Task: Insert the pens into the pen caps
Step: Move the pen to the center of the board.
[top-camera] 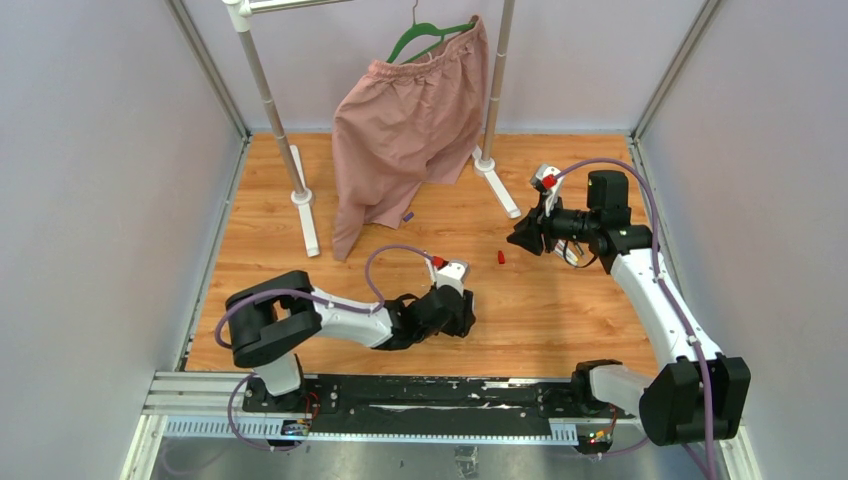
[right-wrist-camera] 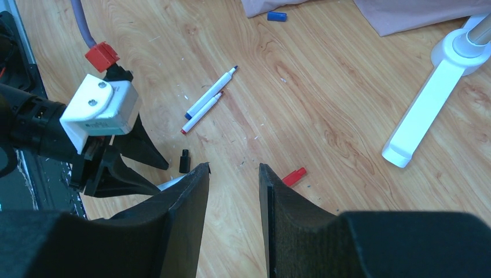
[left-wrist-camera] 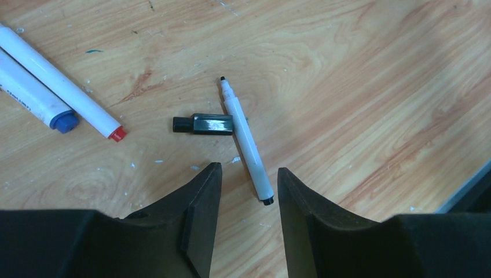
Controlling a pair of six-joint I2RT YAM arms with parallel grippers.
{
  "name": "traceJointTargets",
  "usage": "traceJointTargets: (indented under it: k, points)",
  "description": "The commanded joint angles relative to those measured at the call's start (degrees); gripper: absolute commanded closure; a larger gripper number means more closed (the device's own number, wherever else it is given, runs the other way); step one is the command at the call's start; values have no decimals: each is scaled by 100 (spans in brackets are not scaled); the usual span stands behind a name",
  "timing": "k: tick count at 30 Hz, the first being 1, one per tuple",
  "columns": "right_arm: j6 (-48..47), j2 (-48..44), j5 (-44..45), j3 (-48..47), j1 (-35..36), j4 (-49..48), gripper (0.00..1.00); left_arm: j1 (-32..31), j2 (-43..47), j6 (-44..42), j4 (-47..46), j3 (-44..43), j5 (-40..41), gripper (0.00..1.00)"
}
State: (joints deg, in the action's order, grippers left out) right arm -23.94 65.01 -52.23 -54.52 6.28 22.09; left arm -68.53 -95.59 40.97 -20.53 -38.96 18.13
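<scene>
1. Three pens lie on the worktop. In the left wrist view a black-tipped pen sits mid-frame. A blue-tipped pen and a red-tipped pen lie side by side at the upper left.
2. Three caps show, all off their pens.
   - The black cap lies crosswise, its end touching the left side of the black-tipped pen's barrel.
   - The red cap lies alone, lower right of centre in the right wrist view.
   - The blue cap is at that view's top edge, just beside a pink cloth.
3. The left pincer is partly spread at the bottom of its own view, low over the worktop. The back end of the black-tipped pen lies in the gap between its fingers, nearer the right-hand one. Neither finger visibly touches the pen.
4. The right pincer is partly spread with nothing between its fingers, only bare worktop. In its own view the red cap lies just right of one finger. The black cap lies just left of the other.
5. In the top view the red cap lies between the two pincers, nearer the right one.
</scene>
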Motion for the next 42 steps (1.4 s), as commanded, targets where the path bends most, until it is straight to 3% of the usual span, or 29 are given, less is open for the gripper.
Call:
traceJointTargets:
  k: [1, 9, 15, 19, 31, 42]
  points:
    - [39, -91, -15, 38, -83, -38, 58, -137, -184, 76, 725, -446, 480, 60]
    - [48, -94, -24, 39, -83, -39, 58, -278, -657, -40, 1765, -1106, 868, 62]
    - [48, -117, -32, 35, -77, -42, 58, -374, -981, -229, 2581, -1595, 1032, 72]
    - [48, -120, -29, 30, -84, -42, 58, -398, -1010, -596, 2752, -1745, 729, 76]
    - [39, -139, -16, 38, -78, -38, 58, -398, -77, -1447, 3072, -990, 74, 92]
    - [-567, -31, -354, 159, -74, 103, 59, -145, 890, -1308, 3170, -159, 198, 91]
